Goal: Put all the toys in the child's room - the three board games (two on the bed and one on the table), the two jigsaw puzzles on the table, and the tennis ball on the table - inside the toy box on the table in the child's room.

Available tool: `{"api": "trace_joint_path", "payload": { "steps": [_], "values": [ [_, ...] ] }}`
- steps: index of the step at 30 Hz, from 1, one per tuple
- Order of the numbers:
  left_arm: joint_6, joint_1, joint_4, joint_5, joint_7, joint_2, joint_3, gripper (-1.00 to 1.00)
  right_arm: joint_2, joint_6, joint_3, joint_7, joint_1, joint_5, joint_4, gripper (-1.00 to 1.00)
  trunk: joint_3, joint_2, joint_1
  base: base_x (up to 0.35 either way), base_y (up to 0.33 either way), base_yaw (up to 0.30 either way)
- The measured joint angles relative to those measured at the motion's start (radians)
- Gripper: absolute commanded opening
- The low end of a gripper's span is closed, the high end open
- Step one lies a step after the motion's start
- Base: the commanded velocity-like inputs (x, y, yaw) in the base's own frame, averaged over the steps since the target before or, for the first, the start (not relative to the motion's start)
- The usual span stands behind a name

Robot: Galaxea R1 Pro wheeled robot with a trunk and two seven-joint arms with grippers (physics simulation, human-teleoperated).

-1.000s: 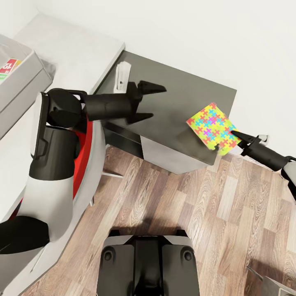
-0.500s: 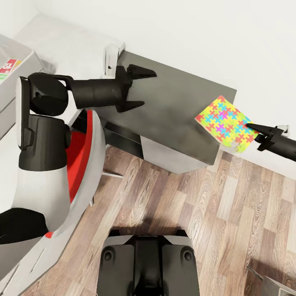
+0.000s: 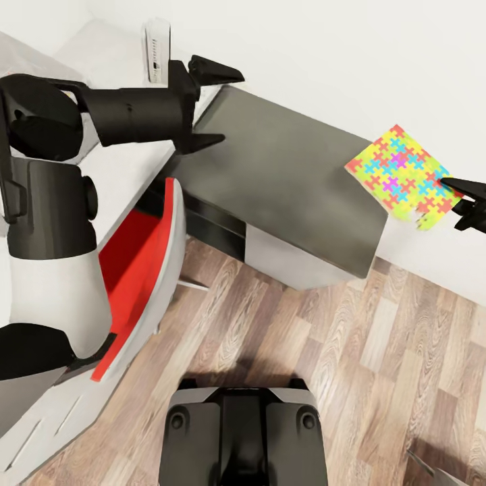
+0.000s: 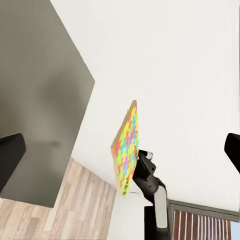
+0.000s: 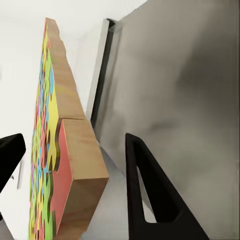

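Observation:
One jigsaw puzzle, a thin mat of bright interlocking pieces, hangs tilted in the air past the right end of the table's dark-grey section. My right gripper is shut on its right edge. The right wrist view shows the jigsaw puzzle edge-on with a wood-coloured side, between the black fingers. My left gripper stands open and empty over the back left of the dark section, near the wall. From the left wrist view, the jigsaw puzzle stands against the white wall, the right gripper pinching it.
The pale table top joins the dark section on the left. A small white upright device is mounted on my left arm by the gripper. A white shell with a red inner face sits under the table edge. Wood-plank floor lies in front.
My right gripper has lifted the jigsaw puzzle off the dark section's right end and carried it up and right. My left arm has swung up and back toward the wall, still open.

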Motion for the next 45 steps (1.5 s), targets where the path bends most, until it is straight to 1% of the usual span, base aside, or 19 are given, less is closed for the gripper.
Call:
{"api": "trace_joint_path", "payload": {
  "steps": [9,12,15,16,19,20,22,23,26,27,30,36,45],
  "values": [
    [-0.013,-0.032,0.000,0.000,0.016,0.000,0.001,1.00,0.000,-0.001,-0.010,-0.022,-0.031,0.002,-0.004,-1.00,0.004,0.000,0.000,0.000,0.000,0.267],
    [-0.015,-0.045,0.000,0.001,0.025,0.001,0.001,1.00,-0.001,-0.001,-0.011,-0.028,-0.047,0.002,-0.005,-1.00,0.005,0.000,0.000,0.000,0.000,0.278],
    [-0.018,-0.072,0.000,0.003,0.041,0.000,0.001,1.00,0.002,0.000,-0.009,-0.033,-0.080,-0.001,-0.003,-1.00,0.006,0.000,0.000,0.000,0.000,0.281],
    [-0.018,-0.072,0.000,0.002,0.041,0.000,0.001,1.00,0.002,-0.001,-0.009,-0.033,-0.080,0.002,-0.003,-1.00,0.006,0.000,0.000,0.000,0.000,0.283],
    [-0.027,-0.102,0.000,0.019,0.060,0.000,0.000,1.00,0.005,-0.001,-0.004,-0.042,-0.107,0.001,-0.002,-1.00,0.007,0.000,0.000,0.000,0.000,0.284],
    [-0.027,-0.102,0.000,0.019,0.061,0.000,0.000,1.00,0.005,-0.001,-0.004,-0.042,-0.107,0.002,-0.002,-1.00,0.007,0.000,0.000,0.000,0.000,0.285],
    [-0.039,-0.122,0.000,0.039,0.079,0.000,-0.002,1.00,0.007,-0.001,-0.001,-0.053,-0.119,0.002,-0.001,-1.00,0.007,0.000,0.000,0.000,0.000,0.285],
    [-0.039,-0.122,0.000,0.039,0.079,0.000,-0.002,1.00,0.007,-0.001,-0.001,-0.054,-0.119,0.002,-0.001,-1.00,0.007,0.000,0.000,0.000,0.000,0.285],
    [-0.054,-0.149,0.000,0.069,0.111,0.000,-0.009,1.00,0.011,-0.001,0.001,-0.075,-0.134,0.002,0.000,-1.00,0.007,0.000,0.000,0.000,0.000,0.286],
    [-0.054,-0.150,0.000,0.069,0.111,0.000,-0.009,1.00,0.011,-0.001,0.001,-0.075,-0.134,0.002,0.000,-1.00,0.007,0.000,0.000,0.000,0.000,0.286],
    [-0.063,-0.175,0.000,0.086,0.131,-0.001,-0.017,1.00,0.014,-0.001,0.003,-0.088,-0.151,0.001,0.002,-1.00,0.007,0.000,0.000,0.000,0.000,0.286],
    [-0.070,-0.206,0.000,0.098,0.145,-0.001,-0.023,1.00,0.016,-0.001,0.004,-0.098,-0.176,0.000,0.006,-1.00,0.008,0.000,0.000,0.000,0.000,0.288],
    [-0.072,-0.232,0.000,0.100,0.150,-0.001,-0.025,1.00,0.017,-0.002,0.013,-0.104,-0.209,0.002,0.010,-1.00,0.008,0.000,0.000,0.000,0.000,0.292]
  ]
}}
